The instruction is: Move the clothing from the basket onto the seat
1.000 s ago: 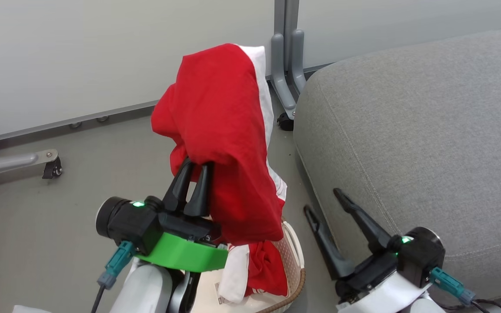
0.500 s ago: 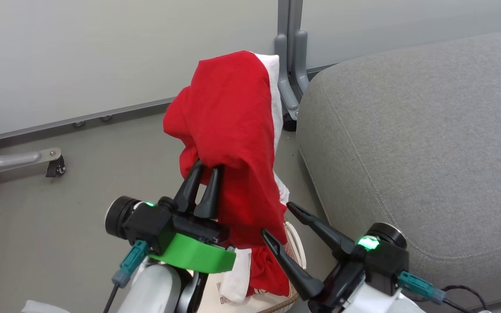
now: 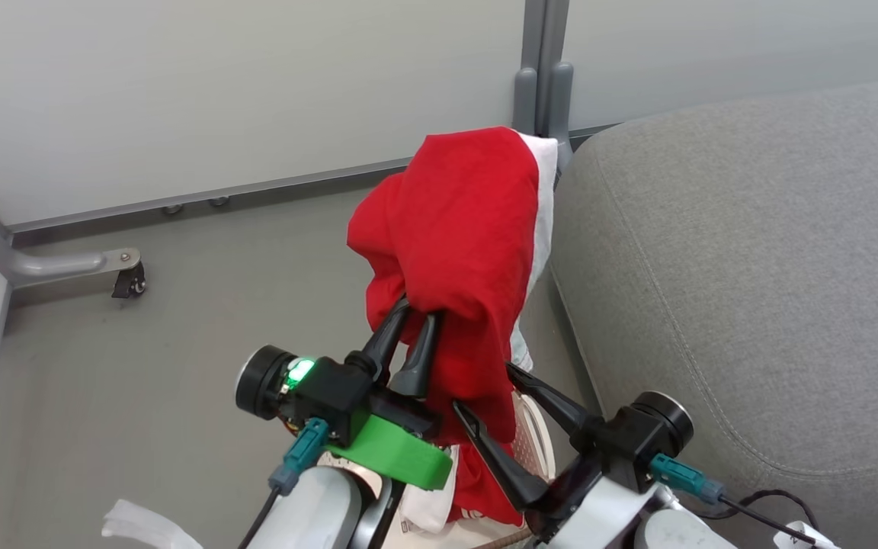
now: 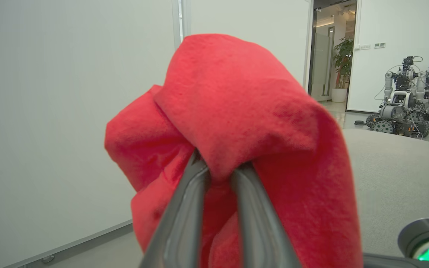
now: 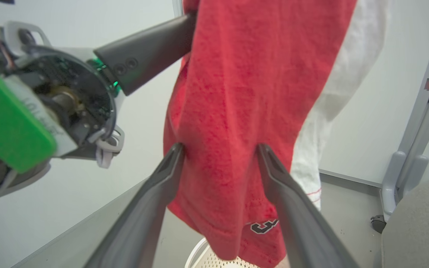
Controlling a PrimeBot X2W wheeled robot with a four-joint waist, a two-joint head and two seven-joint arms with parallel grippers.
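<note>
Left claw clenched on the raised red garment. Right claw, spread wide, straddles the hanging fold above the basket, beside the seat.

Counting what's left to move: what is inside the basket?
A red-and-white garment lies in the basket. The lifted garment and the left arm cover the rest, so anything more is hidden.

Red garment hangs above basket, beside seat.
</note>
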